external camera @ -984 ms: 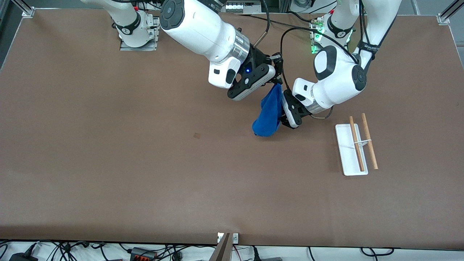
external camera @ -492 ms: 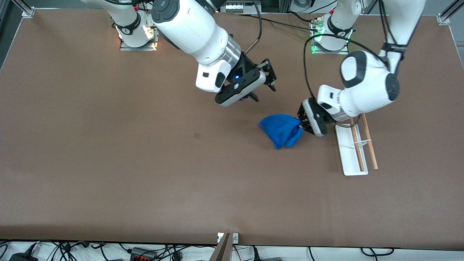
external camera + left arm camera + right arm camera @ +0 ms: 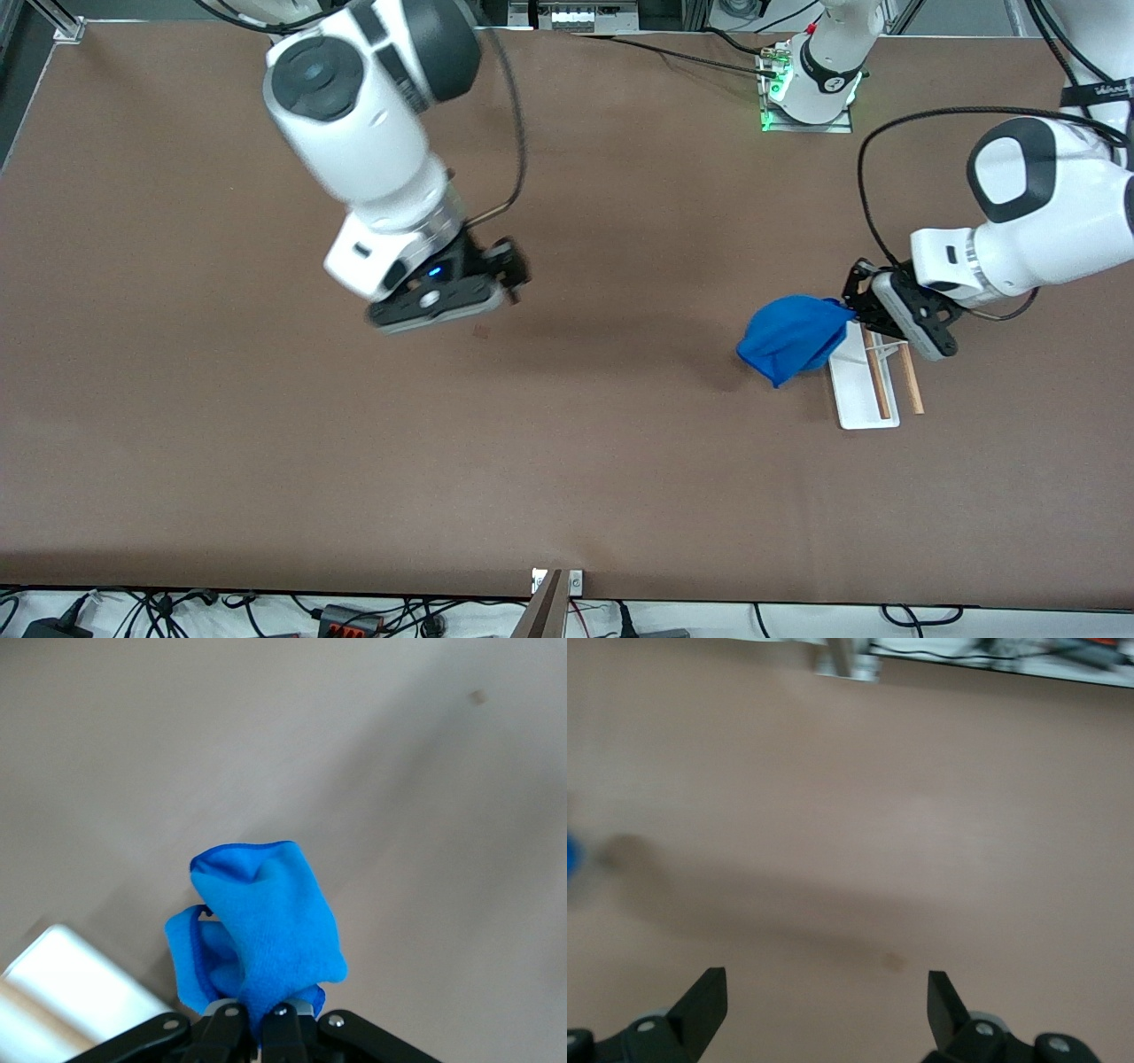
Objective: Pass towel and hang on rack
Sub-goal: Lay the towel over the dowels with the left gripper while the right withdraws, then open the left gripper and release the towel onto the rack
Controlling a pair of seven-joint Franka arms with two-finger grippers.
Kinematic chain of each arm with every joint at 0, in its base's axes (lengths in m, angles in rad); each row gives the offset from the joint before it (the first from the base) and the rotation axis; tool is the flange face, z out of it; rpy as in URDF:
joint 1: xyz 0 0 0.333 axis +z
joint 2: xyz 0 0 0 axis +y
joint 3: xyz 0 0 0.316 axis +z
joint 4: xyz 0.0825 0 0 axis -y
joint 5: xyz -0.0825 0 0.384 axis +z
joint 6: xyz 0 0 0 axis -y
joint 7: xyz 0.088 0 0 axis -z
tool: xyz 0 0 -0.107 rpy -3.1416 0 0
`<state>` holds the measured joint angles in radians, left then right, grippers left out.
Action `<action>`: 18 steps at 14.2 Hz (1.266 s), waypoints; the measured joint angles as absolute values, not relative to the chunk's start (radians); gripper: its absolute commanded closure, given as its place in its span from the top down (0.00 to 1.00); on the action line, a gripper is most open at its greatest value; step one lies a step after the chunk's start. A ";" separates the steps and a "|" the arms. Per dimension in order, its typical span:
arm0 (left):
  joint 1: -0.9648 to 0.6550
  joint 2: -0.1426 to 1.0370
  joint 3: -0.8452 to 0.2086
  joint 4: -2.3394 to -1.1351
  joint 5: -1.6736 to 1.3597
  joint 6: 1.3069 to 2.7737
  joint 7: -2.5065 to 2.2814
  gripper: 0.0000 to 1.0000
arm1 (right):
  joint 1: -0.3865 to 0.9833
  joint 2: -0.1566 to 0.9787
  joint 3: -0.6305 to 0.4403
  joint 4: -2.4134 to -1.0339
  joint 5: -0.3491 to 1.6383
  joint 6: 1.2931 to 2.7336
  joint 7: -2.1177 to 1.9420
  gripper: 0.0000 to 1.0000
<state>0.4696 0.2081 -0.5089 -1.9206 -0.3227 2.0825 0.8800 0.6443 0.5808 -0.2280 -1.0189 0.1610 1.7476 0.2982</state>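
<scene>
The blue towel hangs bunched from my left gripper, which is shut on its upper corner. In the left wrist view the towel droops from the shut left gripper. The towel is over the table, beside the rack's white base on the side toward the right arm's end. The rack's two wooden rods lie partly under my left hand. The base's corner shows in the left wrist view. My right gripper is open and empty over the table's middle, fingers wide apart.
A small dark spot marks the table under my right gripper, also in the right wrist view. Cables run along the table edge nearest the front camera.
My left gripper carried the towel toward the rack at the left arm's end. My right gripper, open since letting go, pulled away toward the right arm's end.
</scene>
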 measured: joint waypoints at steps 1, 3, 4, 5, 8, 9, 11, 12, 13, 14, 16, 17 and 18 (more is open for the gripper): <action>0.479 0.208 -0.509 -1.917 -0.261 2.080 0.854 0.01 | 0.608 0.582 -0.244 -1.034 0.160 1.728 0.267 1.00; 0.484 0.208 -0.509 -1.889 -0.140 2.063 0.806 0.01 | 0.520 0.583 -0.250 -1.052 0.160 1.689 0.201 1.00; 0.492 0.209 -0.509 -1.874 -0.097 2.055 0.790 0.01 | 0.482 0.582 -0.251 -1.054 0.160 1.679 0.178 1.00; 0.510 0.212 -0.509 -1.862 -0.064 2.050 0.787 0.01 | 0.452 0.582 -0.252 -1.054 0.155 1.674 0.167 1.00; 0.593 0.268 -0.507 -1.843 0.001 2.052 0.798 0.01 | 0.400 0.577 -0.262 -1.059 0.095 1.652 0.161 1.00; 0.610 0.294 -0.507 -1.838 0.005 2.064 0.804 0.01 | 0.374 0.566 -0.263 -1.079 0.088 1.651 0.161 1.00; 0.630 0.344 -0.507 -1.834 0.006 2.104 0.820 0.01 | 0.279 0.512 -0.230 -1.162 0.085 1.682 0.159 1.00; 0.635 0.367 -0.507 -1.833 0.006 2.125 0.835 0.01 | 0.212 0.470 -0.188 -1.216 0.077 1.706 0.157 1.00; 0.644 0.387 -0.508 -1.832 0.007 2.145 0.855 0.01 | 0.149 0.424 -0.145 -1.267 0.059 1.722 0.149 1.00; 0.655 0.405 -0.507 -1.832 0.007 2.162 0.880 0.01 | 0.097 0.380 -0.108 -1.309 0.034 1.728 0.133 1.00; 0.682 0.435 -0.507 -1.830 0.007 2.181 0.922 0.01 | 0.025 0.303 -0.051 -1.363 0.002 1.731 0.091 1.00; 0.694 0.444 -0.507 -1.829 0.007 2.184 0.938 0.01 | 0.006 0.276 -0.036 -1.379 -0.003 1.731 0.068 1.00; 0.706 0.451 -0.508 -1.829 0.007 2.185 0.954 0.01 | -0.007 0.255 -0.029 -1.390 -0.005 1.731 0.041 1.00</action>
